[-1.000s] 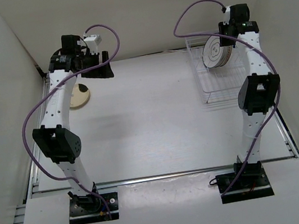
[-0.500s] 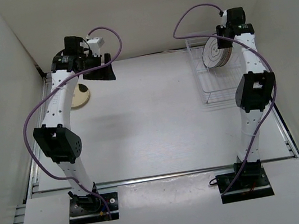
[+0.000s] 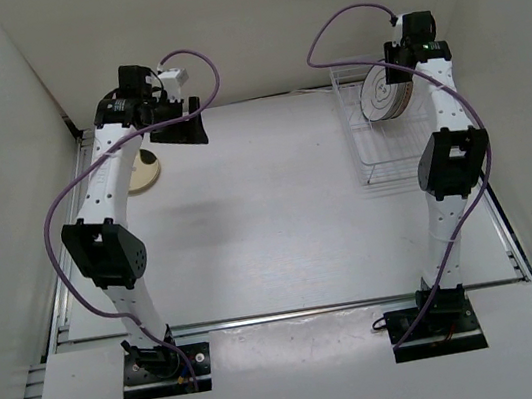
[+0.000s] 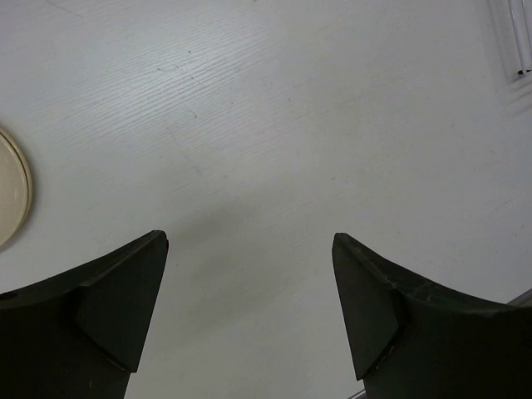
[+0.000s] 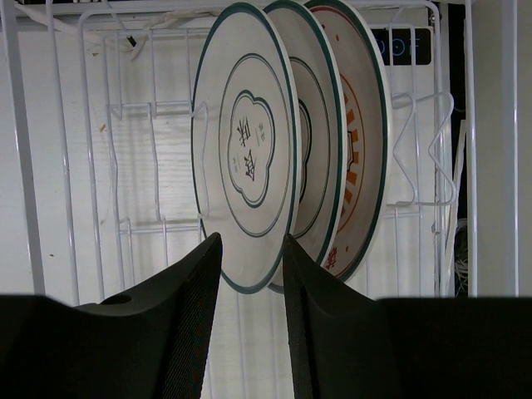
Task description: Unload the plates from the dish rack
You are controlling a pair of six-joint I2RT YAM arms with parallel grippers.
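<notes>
Three plates stand upright in the white wire dish rack [image 5: 91,166]: a front white plate with dark rings [image 5: 241,108], a second ringed plate [image 5: 320,183] and a plate with orange marks [image 5: 359,141] behind. My right gripper [image 5: 252,241] has its jaws part open around the lower rim of the front plate, not yet closed on it, and the plate still stands in the rack. In the top view the right gripper [image 3: 396,73] is at the plates [image 3: 379,92]. My left gripper [image 4: 249,241] is wide open and empty above bare table. The tan plate [image 3: 140,171] lies flat to its left.
The rack [image 3: 381,156] stands at the back right by the right wall, and its near half holds nothing. One rack corner shows in the left wrist view [image 4: 517,41], and the tan plate's rim [image 4: 10,191] is at that view's left edge. White walls enclose the table.
My right arm has reached slightly further over the rack toward the plates. My left gripper has drifted a little to the right. The plates have not moved.
</notes>
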